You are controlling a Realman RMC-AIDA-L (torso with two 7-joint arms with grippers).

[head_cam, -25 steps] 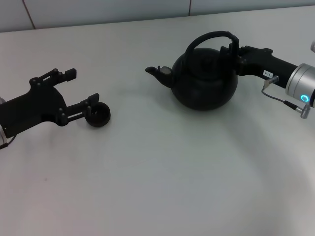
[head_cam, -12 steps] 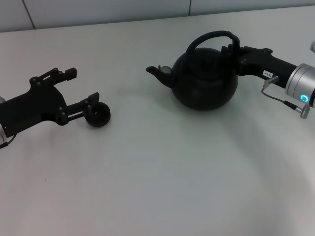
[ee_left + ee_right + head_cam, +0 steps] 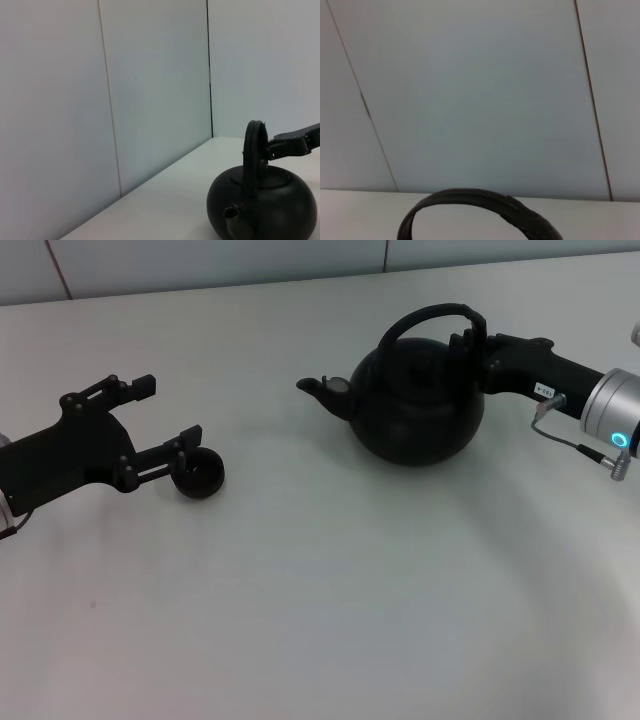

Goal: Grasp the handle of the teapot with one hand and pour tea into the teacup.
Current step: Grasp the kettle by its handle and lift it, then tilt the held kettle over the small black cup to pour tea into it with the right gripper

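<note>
One teapot, upright, spout twd robot's left.

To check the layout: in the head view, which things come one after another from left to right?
Left gripper → teacup → teapot → right gripper, at the handle.

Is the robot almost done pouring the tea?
Not yet. The right claw has reached the handle, but the teapot sits upright on the table. The left claw is open beside the teacup. Lifting, carrying it over and tipping are all left.
</note>
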